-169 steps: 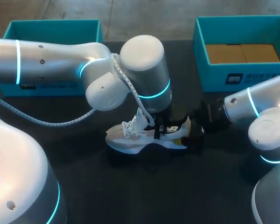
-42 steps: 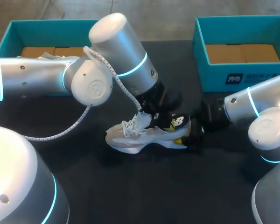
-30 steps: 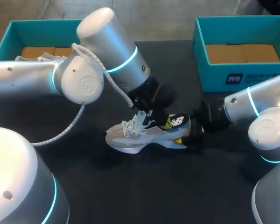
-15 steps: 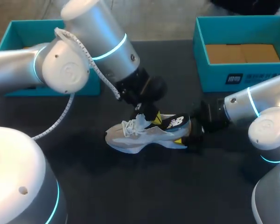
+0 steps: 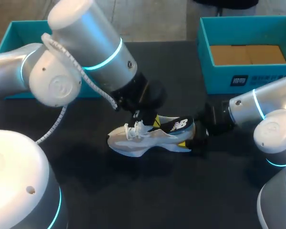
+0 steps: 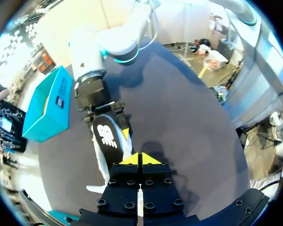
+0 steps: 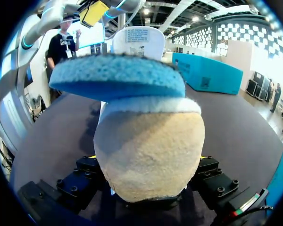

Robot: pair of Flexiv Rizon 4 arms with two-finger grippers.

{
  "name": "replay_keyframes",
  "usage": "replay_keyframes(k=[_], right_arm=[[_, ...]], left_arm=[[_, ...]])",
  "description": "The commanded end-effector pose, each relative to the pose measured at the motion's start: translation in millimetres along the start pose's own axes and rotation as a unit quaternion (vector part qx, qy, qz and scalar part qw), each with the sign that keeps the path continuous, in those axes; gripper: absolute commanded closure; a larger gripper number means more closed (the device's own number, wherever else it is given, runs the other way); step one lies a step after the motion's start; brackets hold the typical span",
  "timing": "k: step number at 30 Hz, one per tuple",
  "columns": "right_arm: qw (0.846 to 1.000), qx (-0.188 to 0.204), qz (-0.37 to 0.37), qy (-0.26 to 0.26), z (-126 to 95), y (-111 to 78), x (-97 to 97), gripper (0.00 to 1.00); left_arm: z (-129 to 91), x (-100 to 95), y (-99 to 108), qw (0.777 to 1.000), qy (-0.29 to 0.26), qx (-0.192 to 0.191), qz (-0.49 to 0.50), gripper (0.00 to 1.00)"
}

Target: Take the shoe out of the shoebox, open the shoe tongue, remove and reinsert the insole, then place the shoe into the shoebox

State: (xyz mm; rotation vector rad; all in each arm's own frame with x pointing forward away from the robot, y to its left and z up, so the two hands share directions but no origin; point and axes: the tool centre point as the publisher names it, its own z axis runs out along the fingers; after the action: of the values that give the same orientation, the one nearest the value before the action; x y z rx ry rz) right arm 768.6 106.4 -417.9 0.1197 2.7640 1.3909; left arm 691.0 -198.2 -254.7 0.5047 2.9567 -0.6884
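Shoe was found sole-down on the worktop, outside both boxes. It lay between the left box and the right box, with its toe toward the left arm and its heel toward the right arm.

Change noted: over the last few seconds the left arm went from standing upright over the shoe's opening to leaning steeply back toward its own side. Its wrist rose clear of the shoe. The left fingers drew back from the opening to sit just above the tongue and laces. The shoe did not shift and the right arm did not move. In my judgement the removal from the box was complete and the insole step was in hand. The rest of the insole work and the return to the box were still outstanding.

Left fingers: in the left wrist view the yellow tips met with no gap between them. Nothing could be seen held there. Whether they had nipped a thin edge of tongue or lace could not be established.

Right fingers: spread wide and clamped on the heel from both sides, steadying the shoe against the worktop. A blue foam layer showed above the heel. That was the insole, lifted partly out.
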Motion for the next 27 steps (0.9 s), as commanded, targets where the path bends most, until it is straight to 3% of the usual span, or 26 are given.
replay_keyframes(k=[1, 5, 12, 27], right_arm=[[1.0, 0.001, 0.0, -0.001, 2.0, -0.5, -2.2, 1.0], [1.0, 0.001, 0.0, -0.001, 2.0, -0.5, -2.2, 1.0], [1.0, 0.001, 0.0, -0.001, 2.0, -0.5, -2.2, 1.0], [1.0, 0.001, 0.0, -0.001, 2.0, -0.5, -2.2, 1.0]], left_arm=[[3.5, 10.6, -4.1, 0.995, -0.097, -0.031, -0.021, 1.0], [12.2, 9.2, -4.0, 0.985, -0.165, -0.04, -0.038, 1.0], [18.5, 9.3, -3.1, 0.971, -0.234, -0.016, -0.046, 1.0], [34.4, -2.1, -1.3, 0.974, -0.218, -0.02, -0.06, 1.0]])
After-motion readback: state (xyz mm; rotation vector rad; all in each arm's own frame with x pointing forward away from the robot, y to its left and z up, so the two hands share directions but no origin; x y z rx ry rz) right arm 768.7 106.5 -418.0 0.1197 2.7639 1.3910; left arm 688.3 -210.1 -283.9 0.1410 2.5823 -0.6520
